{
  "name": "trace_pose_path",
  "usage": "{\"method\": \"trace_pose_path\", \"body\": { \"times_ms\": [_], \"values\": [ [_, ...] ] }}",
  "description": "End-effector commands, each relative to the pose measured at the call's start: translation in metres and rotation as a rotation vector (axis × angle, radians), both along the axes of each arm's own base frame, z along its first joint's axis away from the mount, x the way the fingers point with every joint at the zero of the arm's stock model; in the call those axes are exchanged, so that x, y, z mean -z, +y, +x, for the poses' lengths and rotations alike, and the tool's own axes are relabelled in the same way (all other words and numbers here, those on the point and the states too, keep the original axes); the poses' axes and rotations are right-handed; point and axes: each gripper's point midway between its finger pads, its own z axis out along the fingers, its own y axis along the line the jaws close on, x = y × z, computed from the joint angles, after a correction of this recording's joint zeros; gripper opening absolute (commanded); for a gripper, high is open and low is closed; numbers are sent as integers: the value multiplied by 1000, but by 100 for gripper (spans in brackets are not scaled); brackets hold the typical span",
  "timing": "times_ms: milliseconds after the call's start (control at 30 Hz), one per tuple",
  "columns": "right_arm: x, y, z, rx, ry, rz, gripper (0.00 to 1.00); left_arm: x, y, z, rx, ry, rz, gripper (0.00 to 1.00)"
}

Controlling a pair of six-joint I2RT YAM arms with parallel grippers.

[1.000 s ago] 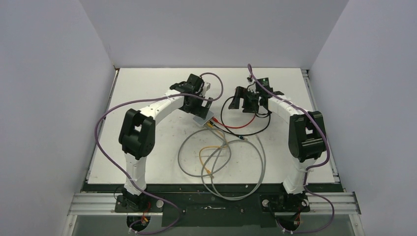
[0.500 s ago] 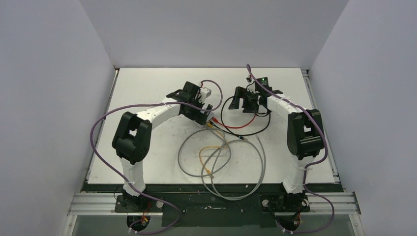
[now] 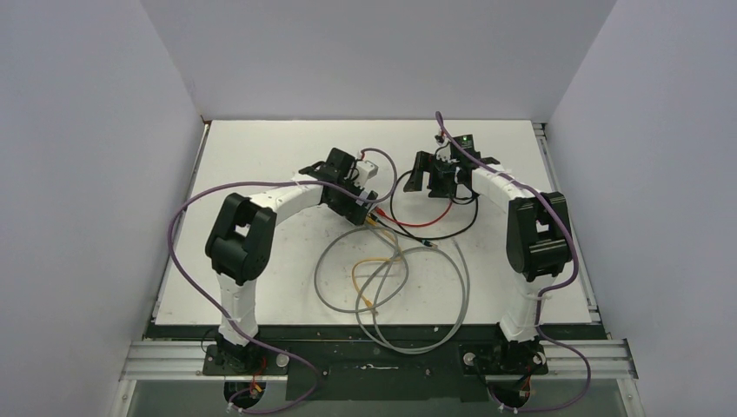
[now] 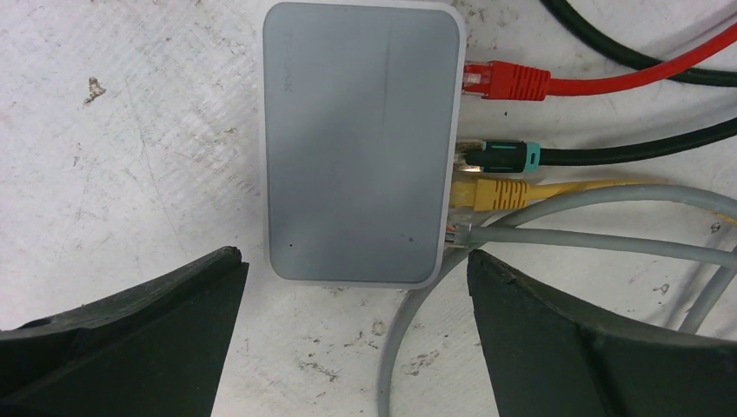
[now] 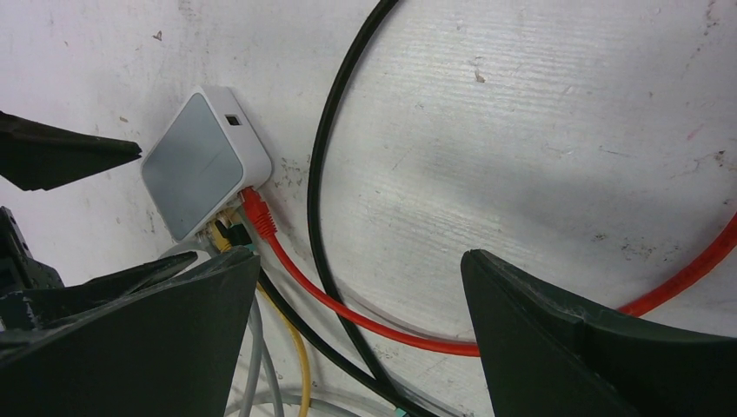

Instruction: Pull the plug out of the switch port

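Observation:
The switch (image 4: 361, 143) is a flat light-grey box lying on the white table. Several plugs sit in a row along its right edge: red (image 4: 513, 81), black with a teal collar (image 4: 502, 156), yellow (image 4: 491, 193) and grey (image 4: 458, 233). My left gripper (image 4: 355, 261) is open and hovers over the switch's near end, one finger on each side. In the top view the left gripper (image 3: 363, 198) hides most of the switch. My right gripper (image 5: 348, 265) is open and empty above the red and black cables, to the right of the switch (image 5: 204, 161).
The red cable (image 3: 417, 224) and black cable (image 3: 445, 231) curve between the two grippers. Grey cable loops (image 3: 391, 300) and a yellow cable (image 3: 372, 269) lie toward the table's near edge. Grey walls enclose the table on three sides.
My left gripper has moved lower, now covering the switch in the top view. The right gripper has barely moved.

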Motion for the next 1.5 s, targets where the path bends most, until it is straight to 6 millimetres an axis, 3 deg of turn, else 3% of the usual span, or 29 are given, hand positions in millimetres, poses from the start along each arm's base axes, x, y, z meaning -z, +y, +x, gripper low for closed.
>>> {"method": "trace_pose_path", "body": {
  "times_ms": [0,300,700,900,1167,1467],
  "values": [
    [-11,6,12,-23,-48,16,90,-11,-7,10,63,-49,-17,100],
    [-8,8,10,-27,-33,27,90,8,-5,16,82,-35,42,100],
    [-13,12,12,-36,-38,48,90,12,-7,17,106,-23,64,78],
    [-12,17,14,-38,-17,77,90,3,1,12,107,-46,86,66],
    [-13,27,16,-34,27,130,90,-24,-1,9,83,-101,40,53],
    [-14,61,21,-71,86,217,92,-39,-16,5,79,-130,-10,52]
  ]
}}
